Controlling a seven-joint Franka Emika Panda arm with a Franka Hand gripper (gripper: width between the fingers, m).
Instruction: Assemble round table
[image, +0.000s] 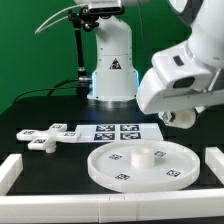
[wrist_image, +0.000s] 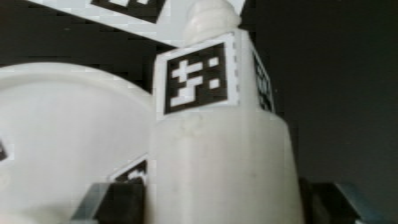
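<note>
The large rimmed round disc (image: 138, 165) lies flat on the black table at the front, with a raised hub in its middle. The flat cross-shaped base (image: 47, 137) lies to the exterior view's left of it. My gripper (image: 181, 116) hangs above the disc's right side, and the arm's white hand hides only part of what it holds. In the wrist view my gripper (wrist_image: 222, 205) is shut on the short thick cylinder leg (wrist_image: 222, 150). The leg carries a tag and sits between the dark fingers (wrist_image: 121, 200). The disc's rim (wrist_image: 63, 115) curves beside the leg.
The marker board (image: 115, 130) lies behind the disc. White border blocks stand at the left (image: 8, 172), right (image: 213, 165) and front (image: 100, 212) of the work area. The robot's base (image: 111, 70) stands at the back with cables.
</note>
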